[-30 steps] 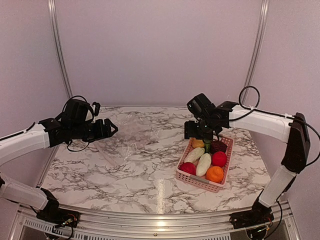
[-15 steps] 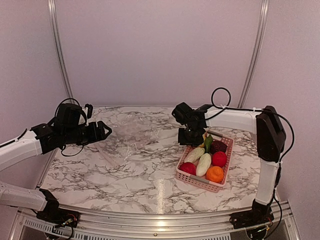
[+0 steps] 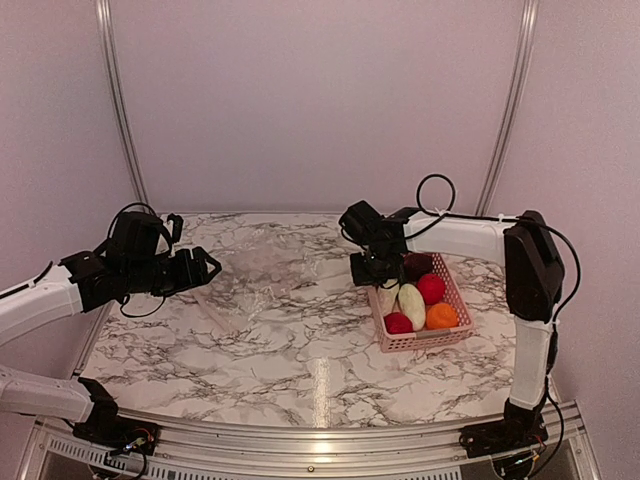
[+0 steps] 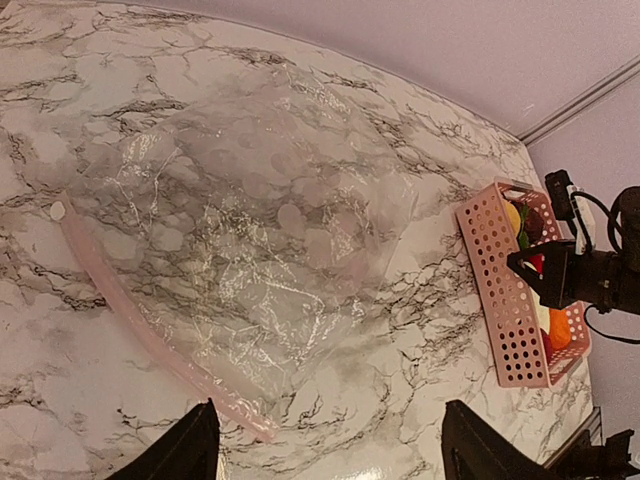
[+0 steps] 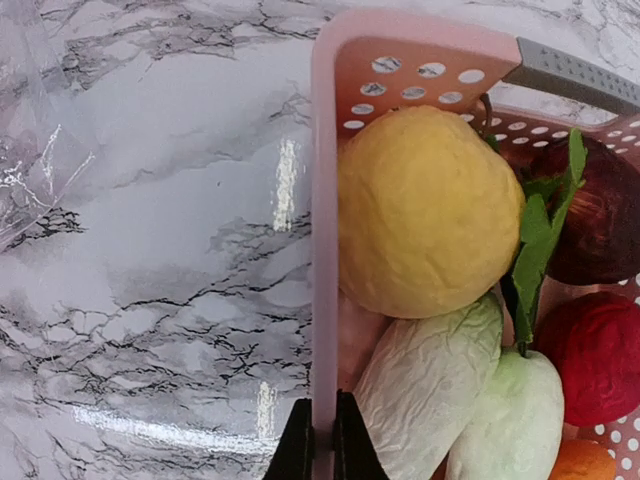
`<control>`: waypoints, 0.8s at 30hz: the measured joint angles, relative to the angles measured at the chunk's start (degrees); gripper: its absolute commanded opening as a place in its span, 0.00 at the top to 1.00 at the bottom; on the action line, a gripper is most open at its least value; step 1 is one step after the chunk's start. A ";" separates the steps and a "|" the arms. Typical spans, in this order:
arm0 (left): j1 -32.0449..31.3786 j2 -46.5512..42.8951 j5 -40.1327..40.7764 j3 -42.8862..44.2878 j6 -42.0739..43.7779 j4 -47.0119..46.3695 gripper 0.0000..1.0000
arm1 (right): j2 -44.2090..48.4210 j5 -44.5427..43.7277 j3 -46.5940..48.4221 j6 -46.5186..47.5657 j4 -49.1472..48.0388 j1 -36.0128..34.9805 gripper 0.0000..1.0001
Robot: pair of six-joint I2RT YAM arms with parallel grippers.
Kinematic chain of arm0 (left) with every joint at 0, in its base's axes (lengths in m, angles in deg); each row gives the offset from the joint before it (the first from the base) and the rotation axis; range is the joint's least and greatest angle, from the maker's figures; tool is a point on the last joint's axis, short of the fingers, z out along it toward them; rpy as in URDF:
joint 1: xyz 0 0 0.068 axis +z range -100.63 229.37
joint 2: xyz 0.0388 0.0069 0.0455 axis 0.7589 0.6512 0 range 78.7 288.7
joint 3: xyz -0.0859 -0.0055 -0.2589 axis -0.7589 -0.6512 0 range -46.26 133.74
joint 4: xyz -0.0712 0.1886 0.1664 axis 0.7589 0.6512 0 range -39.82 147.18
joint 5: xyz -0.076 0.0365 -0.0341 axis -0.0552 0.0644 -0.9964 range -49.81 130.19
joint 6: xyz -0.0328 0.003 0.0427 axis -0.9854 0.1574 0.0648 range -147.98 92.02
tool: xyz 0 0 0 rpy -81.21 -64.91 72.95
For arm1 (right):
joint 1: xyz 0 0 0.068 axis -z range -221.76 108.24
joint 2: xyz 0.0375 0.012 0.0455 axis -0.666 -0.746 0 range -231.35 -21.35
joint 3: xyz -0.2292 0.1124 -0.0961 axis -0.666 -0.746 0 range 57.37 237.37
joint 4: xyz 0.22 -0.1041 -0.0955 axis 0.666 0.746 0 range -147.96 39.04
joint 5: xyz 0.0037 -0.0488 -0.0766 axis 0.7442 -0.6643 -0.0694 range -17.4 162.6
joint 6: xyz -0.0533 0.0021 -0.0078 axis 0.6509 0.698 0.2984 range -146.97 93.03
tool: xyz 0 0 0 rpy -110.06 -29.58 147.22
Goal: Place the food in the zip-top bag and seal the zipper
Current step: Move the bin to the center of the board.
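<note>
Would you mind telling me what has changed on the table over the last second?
The right end effector swung left, dropped to the pink basket and shut on its rim; the basket has turned, its near end swinging right, the food still inside. The left end effector drew back slightly leftward, open. The zip-top bag lies flat where it was.

Table (image 3: 250, 350): glossy white marble-pattern top with grey veins, light glare near the front, metal rail (image 3: 300, 445) along the near edge. Wall (image 3: 320, 100): plain pale lilac, behind and to both sides. Left post (image 3: 117, 100) and right post (image 3: 513, 100): slim metal uprights at the rear corners.
</note>
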 measured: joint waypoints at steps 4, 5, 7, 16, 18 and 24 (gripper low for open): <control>0.00 0.02 -0.26 0.00 -0.72 -0.04 0.22 | 0.00 0.22 -0.22 1.68 -0.94 0.00 1.00; -0.02 0.07 -0.39 0.00 -0.85 -0.04 0.22 | 0.00 0.24 -0.26 1.81 -1.07 0.00 1.00; 0.00 0.28 -0.48 0.00 -1.05 -0.07 0.22 | 0.00 0.35 -0.26 2.10 -1.14 0.00 1.00; -0.28 1.57 -0.11 0.72 -0.24 -0.13 0.04 | -2.69 3.30 5.51 3.52 -1.29 0.00 0.59; -0.28 1.40 2.16 1.68 0.68 0.28 0.01 | -2.51 4.04 7.02 4.31 -1.20 0.00 0.47; 0.74 -3.58 9.88 1.27 0.11 0.37 0.03 | 1.90 7.98 7.45 7.34 -1.53 -0.02 0.43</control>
